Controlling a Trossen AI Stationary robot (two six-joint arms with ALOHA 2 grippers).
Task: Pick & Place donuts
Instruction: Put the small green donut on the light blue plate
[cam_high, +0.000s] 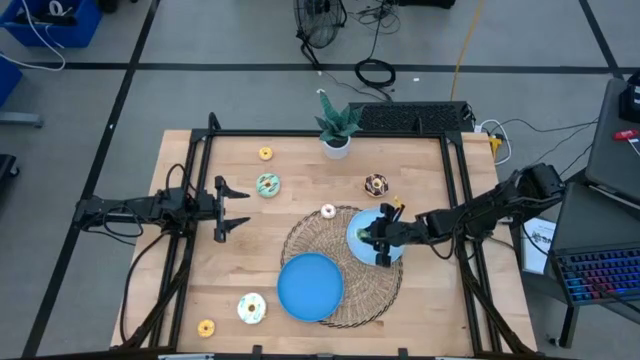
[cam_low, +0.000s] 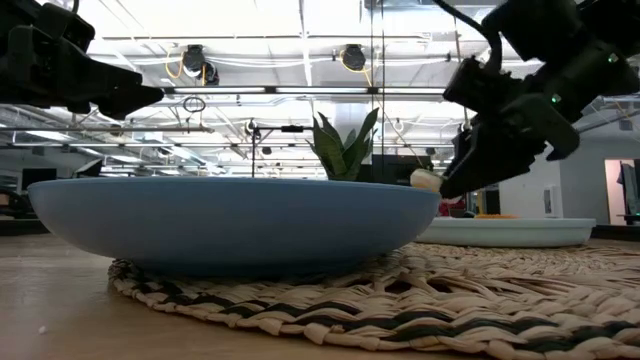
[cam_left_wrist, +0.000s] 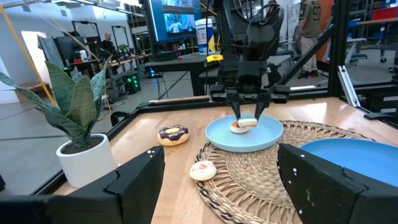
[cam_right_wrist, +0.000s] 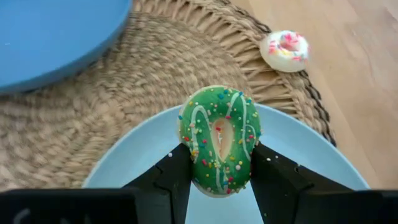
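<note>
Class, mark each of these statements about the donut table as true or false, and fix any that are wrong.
1. The right gripper grips a green donut over the light blue plate. True.
2. The left gripper holds a donut. False: it is open and holds nothing, waiting at the table's left side.
3. The chocolate donut lies on the woven mat. False: it lies on bare wood, beyond the mat.
4. The potted plant stands at the table's far edge. True.
5. The large blue plate holds two donuts. False: nothing shows on it.
6. A white donut lies at the mat's edge. True.
</note>
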